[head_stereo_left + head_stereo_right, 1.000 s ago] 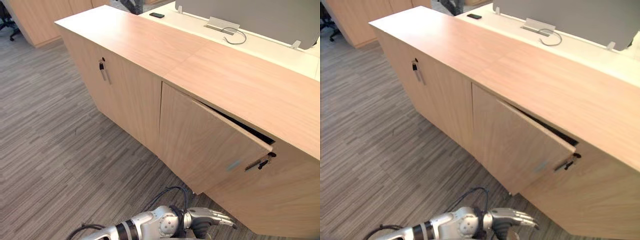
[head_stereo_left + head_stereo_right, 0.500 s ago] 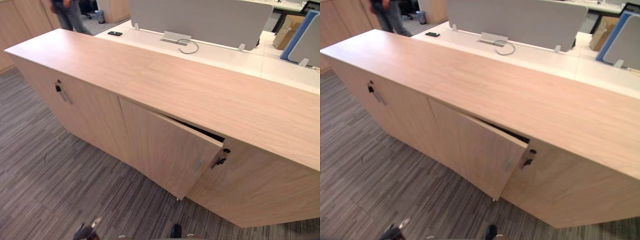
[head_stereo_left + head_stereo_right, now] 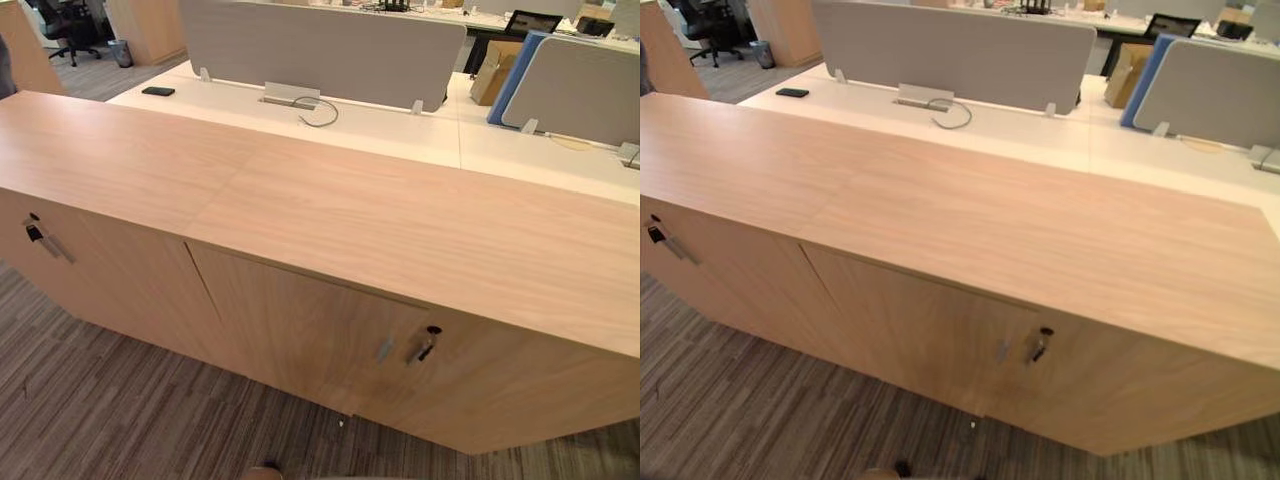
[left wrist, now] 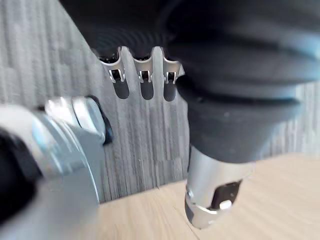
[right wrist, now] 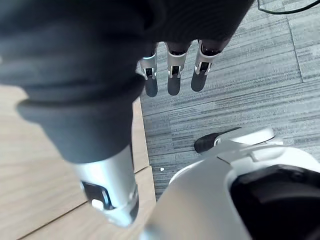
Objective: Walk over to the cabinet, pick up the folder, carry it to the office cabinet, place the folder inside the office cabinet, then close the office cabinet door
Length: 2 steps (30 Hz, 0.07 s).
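Office cabinet (image 3: pixel 330 215): a long, low wooden unit standing across the eye views on grey striped carpet (image 3: pixel 100 410).
Door (image 3: pixel 290 320): lies flush with the neighbouring fronts, with no gap visible along its upper or free edge. A small grey handle (image 3: pixel 385 349) sits at the free edge, and a key (image 3: pixel 424 347) hangs in the next panel just beside it.
Folder: neither hand carries it. Judged to lie inside the cabinet behind the closed door, where it cannot be checked.
Left hand (image 4: pixel 146 85): fingers hang straight and relaxed, pointing at the carpet, with the thumb (image 4: pixel 215 195) apart from them. It holds nothing.
Right hand (image 5: pixel 172 75): same posture, fingers loose and spread, thumb (image 5: pixel 107 195) clear. It holds nothing.
Background: a white worktop (image 3: pixel 400 130) behind the cabinet carries grey screens (image 3: pixel 320 50) and a dark phone (image 3: pixel 157 91).
Done, as judged: approach, pick-up, carry, placement and closing of the door.
Left, as judged: nothing essential. At most, a check that the door has seated fully.
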Tool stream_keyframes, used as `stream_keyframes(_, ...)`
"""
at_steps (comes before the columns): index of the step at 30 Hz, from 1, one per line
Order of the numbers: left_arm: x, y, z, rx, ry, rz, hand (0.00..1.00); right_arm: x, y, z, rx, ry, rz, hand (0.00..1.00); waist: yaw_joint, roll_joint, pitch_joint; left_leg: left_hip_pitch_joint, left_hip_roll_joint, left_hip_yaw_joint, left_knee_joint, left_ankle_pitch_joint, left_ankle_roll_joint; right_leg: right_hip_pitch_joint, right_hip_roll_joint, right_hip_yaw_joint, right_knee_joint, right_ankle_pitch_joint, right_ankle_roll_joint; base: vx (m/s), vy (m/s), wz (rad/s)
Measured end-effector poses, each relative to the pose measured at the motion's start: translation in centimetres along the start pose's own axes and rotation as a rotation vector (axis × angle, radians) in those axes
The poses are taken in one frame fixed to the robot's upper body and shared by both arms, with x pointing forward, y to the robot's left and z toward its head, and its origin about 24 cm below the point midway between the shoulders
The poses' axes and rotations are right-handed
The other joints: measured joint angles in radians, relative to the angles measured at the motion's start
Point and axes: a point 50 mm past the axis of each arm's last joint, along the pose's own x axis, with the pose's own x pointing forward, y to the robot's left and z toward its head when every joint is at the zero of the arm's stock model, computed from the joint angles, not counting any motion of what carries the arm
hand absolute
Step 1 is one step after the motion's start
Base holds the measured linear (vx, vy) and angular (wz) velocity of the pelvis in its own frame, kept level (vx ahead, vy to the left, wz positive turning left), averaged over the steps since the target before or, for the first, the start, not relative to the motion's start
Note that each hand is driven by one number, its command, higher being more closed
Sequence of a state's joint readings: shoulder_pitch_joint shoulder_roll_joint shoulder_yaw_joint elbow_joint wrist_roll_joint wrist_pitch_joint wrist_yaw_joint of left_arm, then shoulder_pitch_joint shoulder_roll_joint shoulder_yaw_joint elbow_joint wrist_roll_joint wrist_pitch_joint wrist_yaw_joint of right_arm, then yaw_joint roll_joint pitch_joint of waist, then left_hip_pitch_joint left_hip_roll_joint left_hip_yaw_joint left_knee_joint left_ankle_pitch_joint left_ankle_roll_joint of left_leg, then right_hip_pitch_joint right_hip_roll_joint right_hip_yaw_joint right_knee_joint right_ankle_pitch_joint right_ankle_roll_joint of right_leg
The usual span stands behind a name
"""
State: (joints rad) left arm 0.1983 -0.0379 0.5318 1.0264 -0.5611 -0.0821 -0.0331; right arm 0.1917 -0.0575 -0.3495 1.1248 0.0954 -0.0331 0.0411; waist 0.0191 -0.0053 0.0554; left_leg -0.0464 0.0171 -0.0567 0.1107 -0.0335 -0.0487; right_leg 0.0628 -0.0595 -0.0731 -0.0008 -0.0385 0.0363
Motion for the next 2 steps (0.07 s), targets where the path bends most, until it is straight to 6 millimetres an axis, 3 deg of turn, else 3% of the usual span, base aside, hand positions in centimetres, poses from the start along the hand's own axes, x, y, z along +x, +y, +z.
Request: stream_keyframes(2, 0.4, -1.8, 0.8, 0.090, -0.008, -0.078, 0.00, 0.0, 0.0, -0.1, -0.001, 0.006, -0.001, 0.00, -0.006, -0.001, -0.013, 0.026, -0.012, 0.017, -0.038, 0.012, 0.013, 0.005, -0.013, 0.014, -0.008, -0.002, 0.006, 0.18, 0.117, -0.13)
